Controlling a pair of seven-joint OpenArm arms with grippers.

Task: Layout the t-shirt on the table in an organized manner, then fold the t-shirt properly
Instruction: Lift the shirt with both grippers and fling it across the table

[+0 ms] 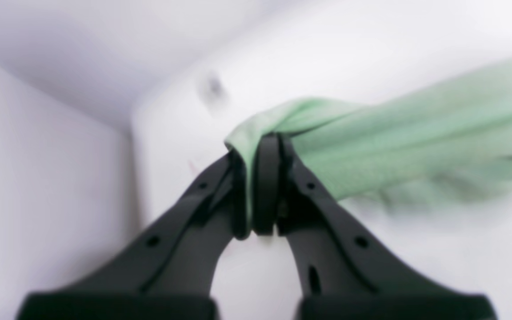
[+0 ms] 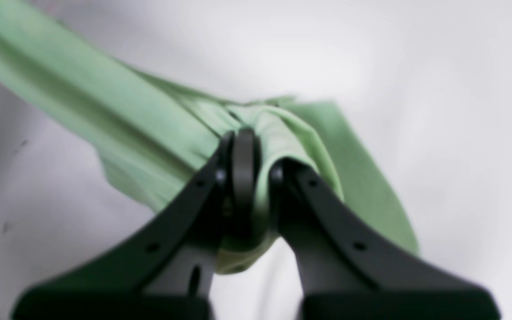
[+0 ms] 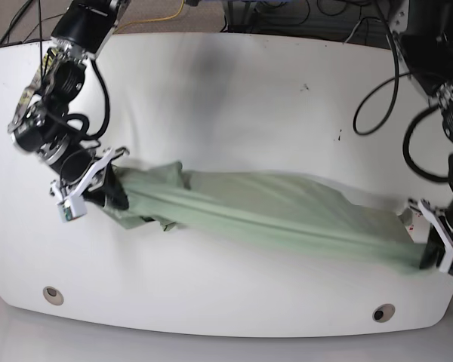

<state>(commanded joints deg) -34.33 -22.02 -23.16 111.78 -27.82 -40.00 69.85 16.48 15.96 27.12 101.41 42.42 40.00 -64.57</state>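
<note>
Both hands clamped on t-shirt (image 3: 272,211): left hand (image 1: 262,186), right hand (image 2: 249,186), opposite ends.

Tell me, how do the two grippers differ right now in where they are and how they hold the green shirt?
The right gripper sits at the table's left side in the base view; the left gripper is at its right, nearer the front edge. The right gripper clamps a thick bunched wad of the t-shirt; the left gripper pinches a thinner fold. Both are shut on fabric, with the shirt stretched between them.

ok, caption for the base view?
Both end effectors stretch the t-shirt taut across the table.
</note>
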